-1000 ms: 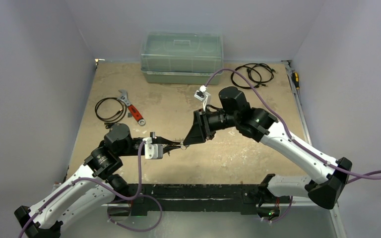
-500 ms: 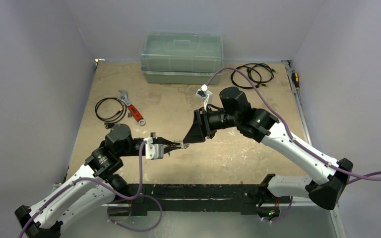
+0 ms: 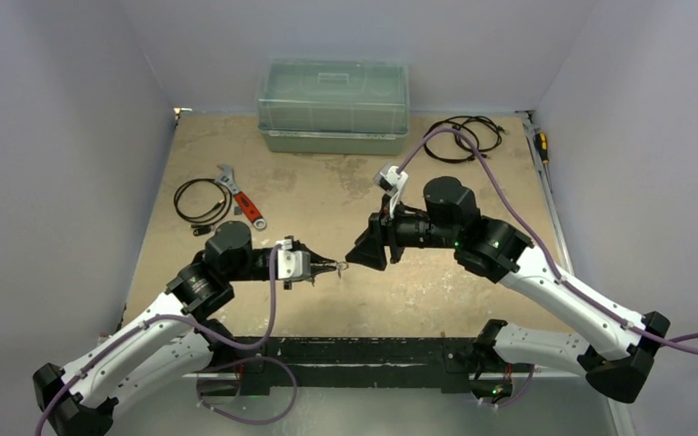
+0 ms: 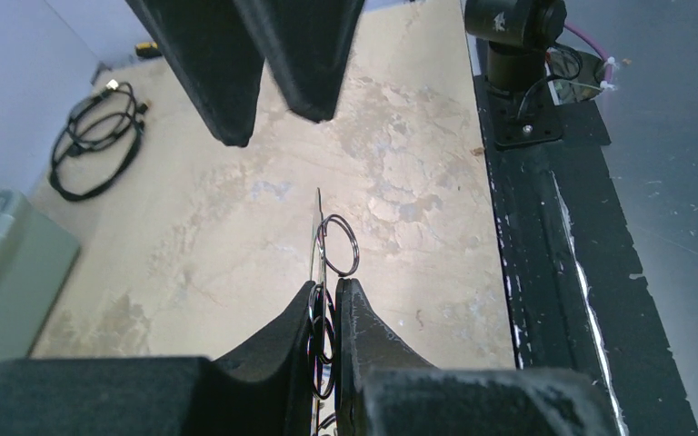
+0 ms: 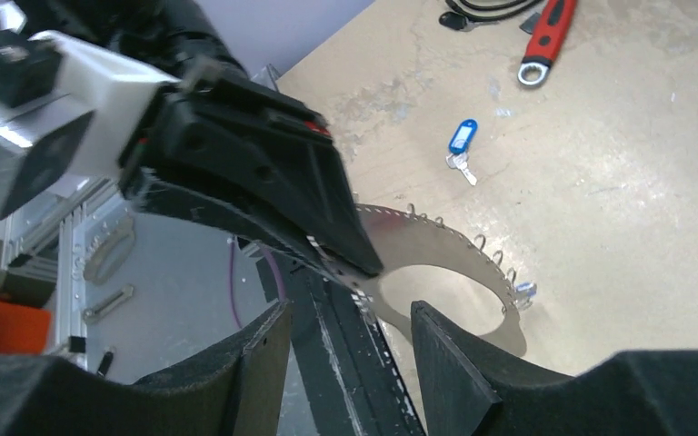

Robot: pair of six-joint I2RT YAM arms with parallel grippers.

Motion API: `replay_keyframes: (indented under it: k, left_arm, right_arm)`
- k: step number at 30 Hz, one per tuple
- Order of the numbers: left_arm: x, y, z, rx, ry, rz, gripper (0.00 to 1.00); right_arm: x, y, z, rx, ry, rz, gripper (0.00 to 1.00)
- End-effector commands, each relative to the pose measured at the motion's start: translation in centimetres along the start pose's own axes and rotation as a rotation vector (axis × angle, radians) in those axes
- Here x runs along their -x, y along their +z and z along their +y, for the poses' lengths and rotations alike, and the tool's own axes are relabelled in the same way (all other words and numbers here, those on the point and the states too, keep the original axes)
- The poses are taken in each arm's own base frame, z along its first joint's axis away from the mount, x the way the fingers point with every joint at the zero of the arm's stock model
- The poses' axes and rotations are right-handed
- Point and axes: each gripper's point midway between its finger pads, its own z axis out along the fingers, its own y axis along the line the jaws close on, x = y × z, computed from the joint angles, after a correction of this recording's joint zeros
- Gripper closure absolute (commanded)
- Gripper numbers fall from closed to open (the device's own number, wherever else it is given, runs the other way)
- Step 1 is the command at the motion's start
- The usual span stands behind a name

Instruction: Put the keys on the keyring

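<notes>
My left gripper (image 4: pixel 329 286) is shut on the keyring (image 5: pixel 454 259), a flat silvery loop with several small split rings along its rim. It holds the loop above the table, edge-on in the left wrist view (image 4: pixel 317 232). A small bluish key piece (image 5: pixel 523 292) hangs at the loop's far rim. A blue-tagged key (image 5: pixel 461 145) lies on the table beyond; other keys are out of view. My right gripper (image 5: pixel 350 313) is open and empty, facing the loop at a short distance. In the top view, the left (image 3: pixel 332 267) and right (image 3: pixel 356 258) grippers nearly meet at mid-table.
A green lidded box (image 3: pixel 333 104) stands at the back. A red-handled wrench (image 3: pixel 241 202) and a black cable coil (image 3: pixel 202 200) lie at left, another coil (image 3: pixel 459 136) at back right. A black rail (image 3: pixel 373 354) runs along the near edge.
My left gripper has moved only slightly with the keyring. My right arm has drawn back to the right and its wrist has turned, leaving a small gap between the grippers.
</notes>
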Motion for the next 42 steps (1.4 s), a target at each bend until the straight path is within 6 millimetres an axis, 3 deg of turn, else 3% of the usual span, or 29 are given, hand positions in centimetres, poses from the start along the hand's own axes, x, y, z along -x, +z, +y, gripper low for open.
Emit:
replay_keyframes:
  k: [1, 8, 19, 30, 42]
  left_arm:
    - [2.3, 0.4, 1.0, 0.014, 0.002, -0.054, 1.00]
    - [2.2, 0.8, 1.1, 0.016, -0.048, -0.047, 1.00]
    - [1.9, 0.7, 1.4, 0.033, -0.063, -0.030, 1.00]
    - [1.3, 0.7, 2.0, 0.066, -0.088, -0.001, 1.00]
    - [0.9, 0.8, 2.2, 0.078, -0.099, 0.018, 1.00]
  right_arm:
    - [0.4, 0.6, 0.9, 0.031, -0.127, -0.040, 0.46]
    - [-1.1, 2.4, -0.4, -0.070, -0.189, 0.023, 0.46]
    - [-1.8, 2.4, -2.0, -0.153, -0.226, 0.053, 0.55]
    - [-2.4, 2.6, -2.1, -0.172, -0.251, 0.074, 0.60]
    - [-3.3, 4.2, -3.1, -0.248, -0.254, 0.107, 0.67]
